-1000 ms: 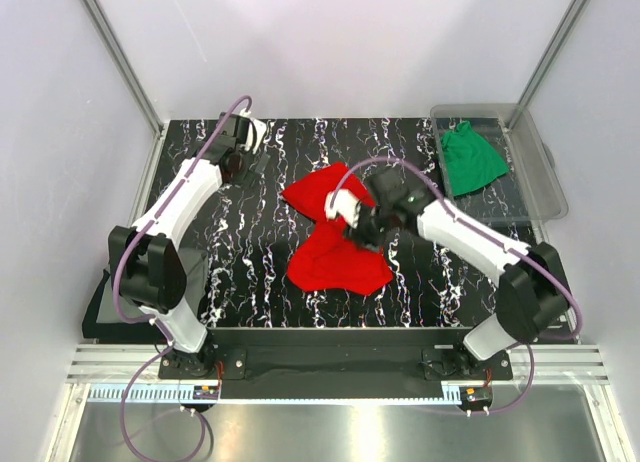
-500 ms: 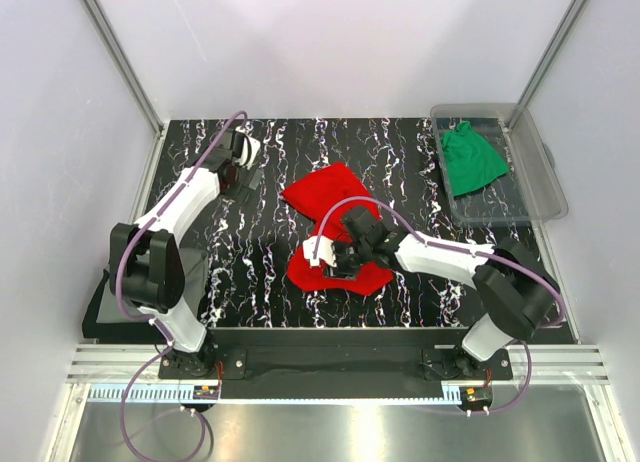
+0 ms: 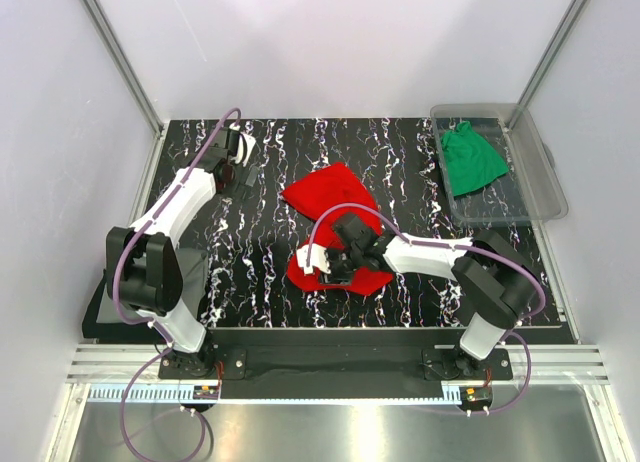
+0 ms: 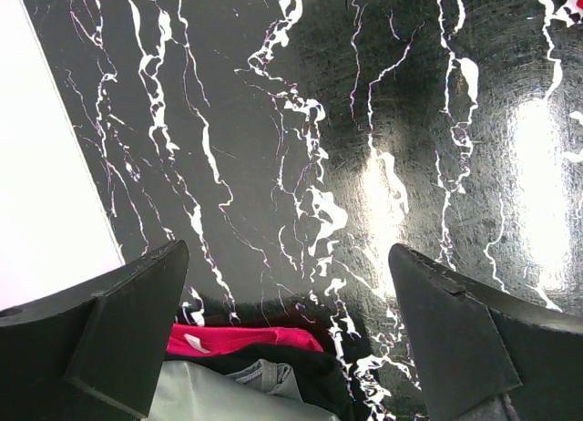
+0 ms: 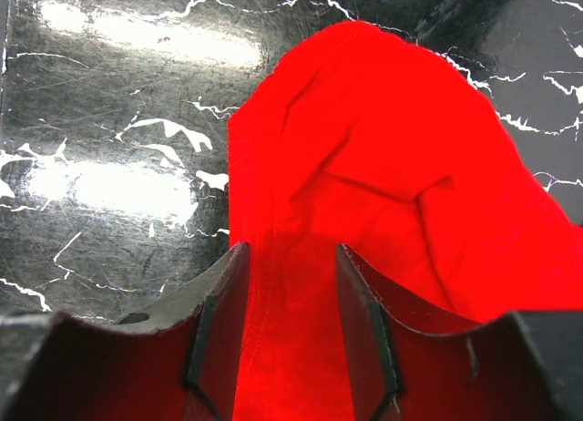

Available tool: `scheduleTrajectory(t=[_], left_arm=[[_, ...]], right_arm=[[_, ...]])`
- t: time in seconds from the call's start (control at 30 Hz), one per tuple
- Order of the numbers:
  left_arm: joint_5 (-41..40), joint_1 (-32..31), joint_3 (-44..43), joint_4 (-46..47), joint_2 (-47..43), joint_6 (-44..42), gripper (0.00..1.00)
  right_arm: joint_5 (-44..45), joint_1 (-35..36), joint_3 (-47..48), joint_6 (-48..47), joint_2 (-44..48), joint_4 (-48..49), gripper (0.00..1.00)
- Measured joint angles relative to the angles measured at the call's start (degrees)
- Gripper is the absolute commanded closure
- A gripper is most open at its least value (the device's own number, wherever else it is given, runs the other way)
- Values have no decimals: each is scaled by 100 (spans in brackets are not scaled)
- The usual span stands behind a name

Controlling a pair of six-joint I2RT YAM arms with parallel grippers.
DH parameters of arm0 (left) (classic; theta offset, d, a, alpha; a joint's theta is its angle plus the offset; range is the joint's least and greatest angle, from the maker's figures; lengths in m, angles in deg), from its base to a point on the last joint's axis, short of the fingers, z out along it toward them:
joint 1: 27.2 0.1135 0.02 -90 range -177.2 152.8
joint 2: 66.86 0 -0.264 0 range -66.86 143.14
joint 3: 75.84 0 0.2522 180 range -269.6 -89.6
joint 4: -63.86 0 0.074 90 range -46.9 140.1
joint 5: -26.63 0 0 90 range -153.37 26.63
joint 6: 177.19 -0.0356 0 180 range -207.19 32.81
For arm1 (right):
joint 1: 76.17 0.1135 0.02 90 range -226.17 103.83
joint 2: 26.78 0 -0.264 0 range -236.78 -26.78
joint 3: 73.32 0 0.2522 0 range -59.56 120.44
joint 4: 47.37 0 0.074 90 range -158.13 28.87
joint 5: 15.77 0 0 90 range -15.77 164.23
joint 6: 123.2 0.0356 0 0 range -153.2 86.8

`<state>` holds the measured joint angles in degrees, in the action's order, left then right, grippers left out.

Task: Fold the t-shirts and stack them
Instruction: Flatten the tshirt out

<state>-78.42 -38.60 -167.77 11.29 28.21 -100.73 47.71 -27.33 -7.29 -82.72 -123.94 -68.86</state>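
Note:
The bright red t-shirt (image 3: pixel 330 195) lies crumpled in the middle of the table, pinched narrow at its waist. My right gripper (image 3: pixel 324 269) is low over its near part. In the right wrist view the red cloth (image 5: pixel 364 148) covers the centre and right, and the right gripper (image 5: pixel 291 259) is partly closed, its two fingers straddling a flat strip with a hem seam. My left gripper (image 3: pixel 243 168) stands wide open at the far left over bare table (image 4: pixel 301 120), holding nothing. The green t-shirt (image 3: pixel 470 157) lies in the clear bin. A dark grey cloth (image 3: pixel 98 307) lies at the table's left edge.
The clear plastic bin (image 3: pixel 541 178) stands at the far right corner. White walls and metal posts close in the table on three sides. A bit of pink-red, black and grey cloth (image 4: pixel 255 371) shows at the bottom edge of the left wrist view.
My right gripper has swung from the shirt's middle toward the near left and dropped onto its lower part, its jaws narrowing a little. The left gripper has shifted slightly, still open.

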Motion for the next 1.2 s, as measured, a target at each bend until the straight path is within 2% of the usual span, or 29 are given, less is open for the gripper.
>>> scheduleTrajectory(t=[0.6,0.77,0.8,0.87,0.93,1.2], left_arm=[[0,0,0,-2,0,2,1],[0,0,0,-4,0,4,1],[0,0,0,-4,0,2,1],[0,0,0,-4,0,4,1],[0,0,0,-4,0,2,1],[2,22,-7,-7,0,-9,1]], right_arm=[[-7,2,0,-26,-63,-140,43],[-37,4,2,-48,-181,-131,45],[-44,11,2,-66,-186,-120,63],[-55,15,9,-151,-216,-98,88],[31,31,35,-173,-245,-92,100],[1091,39,632,-592,-177,-376,100]])
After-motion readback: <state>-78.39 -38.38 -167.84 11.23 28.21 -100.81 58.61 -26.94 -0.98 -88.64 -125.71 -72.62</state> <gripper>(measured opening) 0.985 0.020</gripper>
